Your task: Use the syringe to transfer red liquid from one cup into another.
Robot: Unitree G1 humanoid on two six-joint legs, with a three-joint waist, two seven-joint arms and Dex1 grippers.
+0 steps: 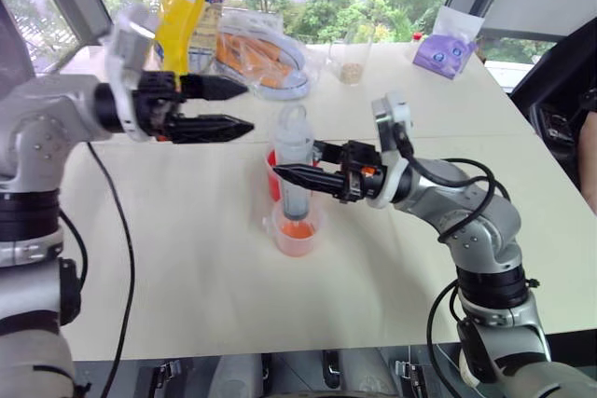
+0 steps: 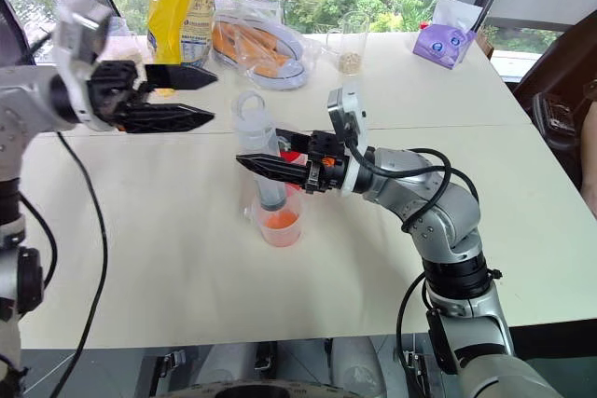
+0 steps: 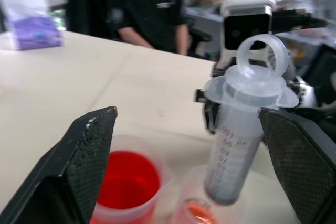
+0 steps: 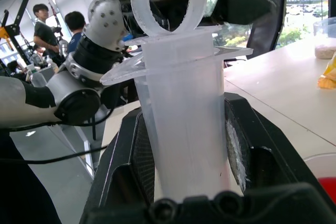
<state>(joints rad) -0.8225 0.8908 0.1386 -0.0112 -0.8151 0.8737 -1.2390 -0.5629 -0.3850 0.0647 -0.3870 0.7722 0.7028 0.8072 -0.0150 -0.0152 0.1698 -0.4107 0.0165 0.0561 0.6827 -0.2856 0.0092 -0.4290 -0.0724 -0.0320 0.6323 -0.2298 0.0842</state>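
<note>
The syringe (image 1: pixel 295 163) stood upright over the shorter clear cup (image 1: pixel 298 227), its long axis close to vertical, the ring-topped plunger end up and the tip pointing down into that cup, where a shallow layer of orange-red liquid (image 1: pixel 298 229) lay at the bottom. The right hand (image 1: pixel 297 177) was clenched on the barrel from the side, its two black fingers pressed against opposite walls of the clear tube, which seemingly kept the tip aimed into the cup. The plunger looked pushed well down, the ring sitting just above the barrel's flange, so the load had probably been largely discharged. The left hand (image 1: pixel 229 107) hung released, fingers spread and holding nothing, up and to the robot's left of the syringe and apart from it, pointing across toward the plunger ring; that position suggested it served to work the plunger while the other hand steadied the barrel. The taller red cup (image 3: pixel 127 185) stood touching or just behind the shorter cup, partly hidden by the syringe in the head views, near enough for short trips between the two. Both cups rested on the pale surface (image 1: pixel 187 258). Beyond the syringe lay a yellow bag (image 1: pixel 187 6) and a purple pack (image 1: pixel 446 51).
</note>
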